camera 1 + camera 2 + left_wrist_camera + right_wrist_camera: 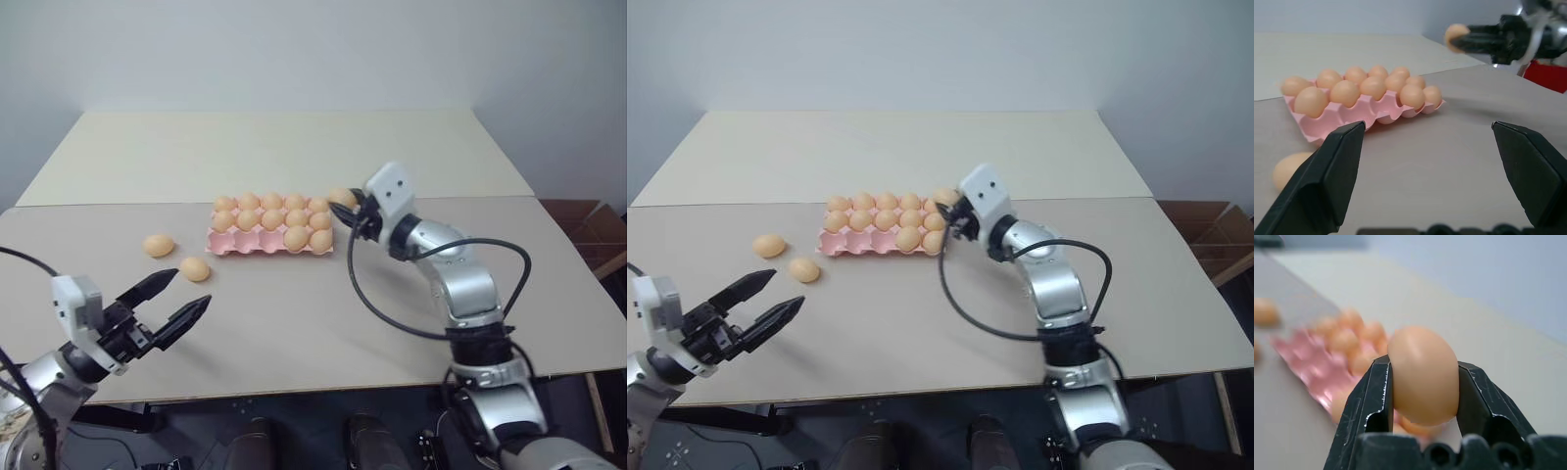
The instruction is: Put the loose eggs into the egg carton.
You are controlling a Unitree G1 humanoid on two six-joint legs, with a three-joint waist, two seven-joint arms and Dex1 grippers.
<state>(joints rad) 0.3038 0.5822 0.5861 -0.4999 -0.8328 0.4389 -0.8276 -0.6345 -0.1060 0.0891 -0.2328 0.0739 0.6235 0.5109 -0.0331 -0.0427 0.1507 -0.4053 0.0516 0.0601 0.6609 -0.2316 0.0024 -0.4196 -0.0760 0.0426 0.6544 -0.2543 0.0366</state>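
the right pincer (1422, 382) is clamped on one egg (1423, 374), held above the surface (294, 323) at the egg carton's (269, 243) 3 o'clock end, the egg's long axis running across the fingers. the carton's long axis lies 9 to 3 o'clock. two loose eggs (159, 245) (194, 268) lie off its 8 o'clock corner, slightly apart. the left pincer (178, 299) gapes wide and empty near them, aimed toward 2 o'clock.

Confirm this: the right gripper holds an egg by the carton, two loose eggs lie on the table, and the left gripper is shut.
Wrong on one count: the left gripper is open, as the left wrist view shows. The right gripper does hold an egg by the carton, and two loose eggs lie on the table.
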